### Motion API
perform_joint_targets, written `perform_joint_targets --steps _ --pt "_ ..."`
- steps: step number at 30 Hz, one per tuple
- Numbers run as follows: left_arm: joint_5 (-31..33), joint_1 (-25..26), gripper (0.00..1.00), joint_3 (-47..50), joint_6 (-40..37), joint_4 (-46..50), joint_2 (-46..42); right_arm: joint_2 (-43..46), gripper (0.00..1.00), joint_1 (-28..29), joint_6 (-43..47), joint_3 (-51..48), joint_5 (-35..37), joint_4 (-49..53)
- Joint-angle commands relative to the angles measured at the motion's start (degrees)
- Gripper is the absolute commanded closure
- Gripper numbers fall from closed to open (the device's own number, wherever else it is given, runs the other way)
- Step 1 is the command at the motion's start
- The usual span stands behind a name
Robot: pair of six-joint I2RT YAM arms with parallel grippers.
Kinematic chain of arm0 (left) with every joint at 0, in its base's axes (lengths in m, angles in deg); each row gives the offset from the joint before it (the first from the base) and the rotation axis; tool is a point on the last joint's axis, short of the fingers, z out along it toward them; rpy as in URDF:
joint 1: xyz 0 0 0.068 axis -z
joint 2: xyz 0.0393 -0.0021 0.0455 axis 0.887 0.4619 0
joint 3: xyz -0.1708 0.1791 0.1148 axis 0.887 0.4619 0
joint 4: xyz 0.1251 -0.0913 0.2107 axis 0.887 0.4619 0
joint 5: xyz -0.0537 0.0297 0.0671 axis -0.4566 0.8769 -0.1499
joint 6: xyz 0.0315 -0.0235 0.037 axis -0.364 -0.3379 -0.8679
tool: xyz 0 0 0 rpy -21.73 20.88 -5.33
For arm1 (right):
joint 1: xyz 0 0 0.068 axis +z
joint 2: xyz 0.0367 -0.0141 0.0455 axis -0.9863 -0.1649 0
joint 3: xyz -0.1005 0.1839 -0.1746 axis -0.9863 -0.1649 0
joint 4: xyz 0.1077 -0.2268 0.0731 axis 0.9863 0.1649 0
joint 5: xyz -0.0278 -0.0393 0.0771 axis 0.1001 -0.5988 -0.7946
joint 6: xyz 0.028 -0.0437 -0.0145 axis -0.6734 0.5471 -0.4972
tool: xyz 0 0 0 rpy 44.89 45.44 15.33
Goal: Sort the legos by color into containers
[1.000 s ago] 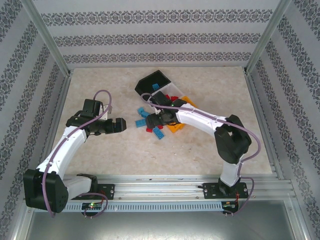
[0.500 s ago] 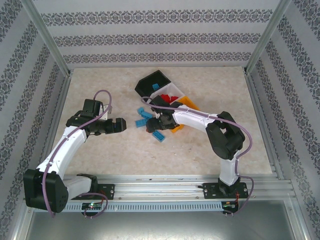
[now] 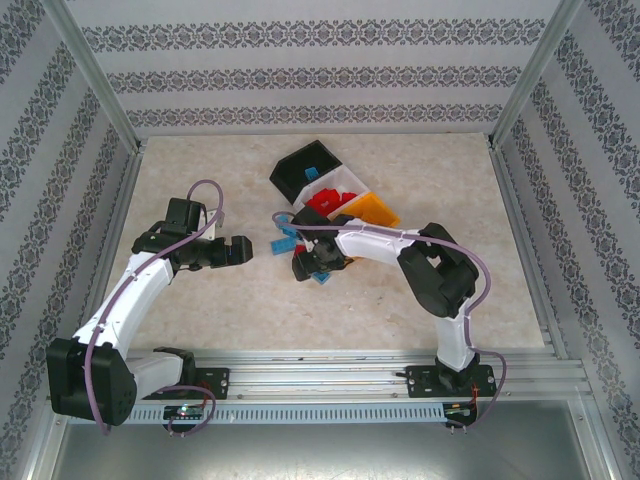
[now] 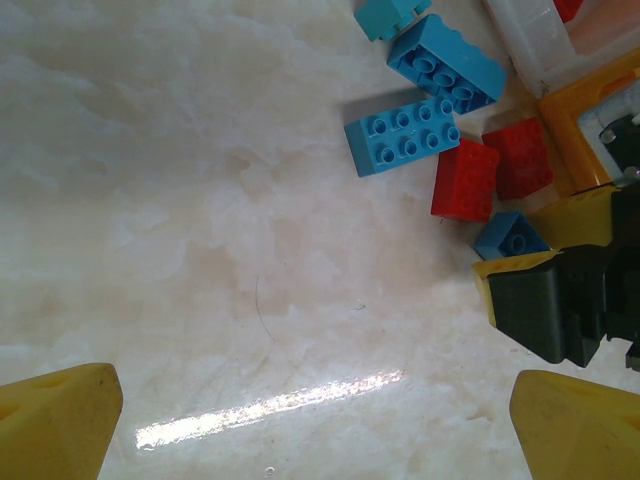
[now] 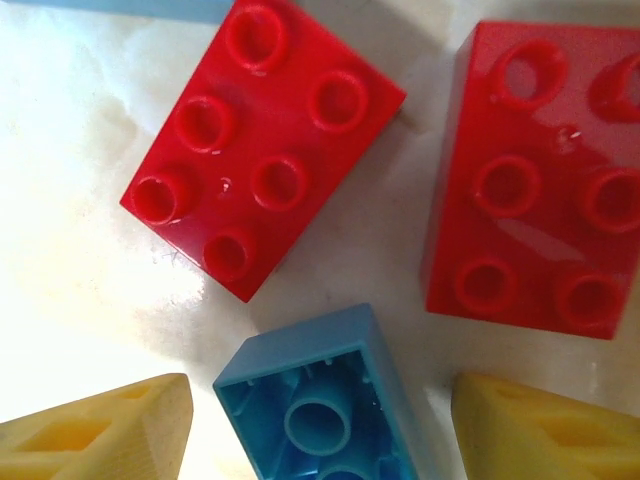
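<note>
Loose legos lie left of the containers: blue bricks [image 4: 405, 135], two red bricks [image 5: 262, 145] and a small blue brick [image 5: 320, 400] lying studs-down. My right gripper [image 5: 320, 432] is low over the pile [image 3: 308, 262] and open. Its yellow fingertips [image 5: 95, 430] flank the upturned blue brick with a gap on each side. My left gripper [image 3: 236, 250] hovers open over bare table left of the pile, nothing between its fingers [image 4: 60, 420]. The black bin [image 3: 305, 165], the white bin [image 3: 340, 180] holding red bricks and the orange bin [image 3: 375, 210] stand in a row.
A marble-patterned table [image 3: 200, 170] fills a frame of metal posts and patterned walls. The right arm's elbow [image 3: 440, 275] rises right of the bins. A metal rail [image 3: 320, 375] with both arm bases runs along the near edge.
The right gripper has moved down and a little toward the near edge over the loose pile, and its jaws have narrowed around the small blue brick. The left arm has stayed still.
</note>
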Motion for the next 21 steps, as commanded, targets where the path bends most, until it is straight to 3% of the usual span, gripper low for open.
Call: perform_joint_targets --steps 1,4,8,21 --pt "-1.0 -0.6 0.0 0.2 -0.6 -0.5 -0.1 -0.3 0.36 1.1 0.3 -1.2 1.4 1.0" --pt "-1.0 -0.6 0.0 0.0 -0.6 -0.5 0.0 -0.1 0.42 1.7 -0.1 -2.4 2.0 0.1" --pt "-1.2 -0.6 0.0 0.1 -0.5 -0.5 -0.1 0.2 0.61 2.1 -0.4 -3.3 3.5 -0.1" --pt "-1.5 -0.6 0.0 0.0 -0.5 -0.5 -0.2 10.1 0.63 1.7 0.0 -0.7 4.8 2.8"
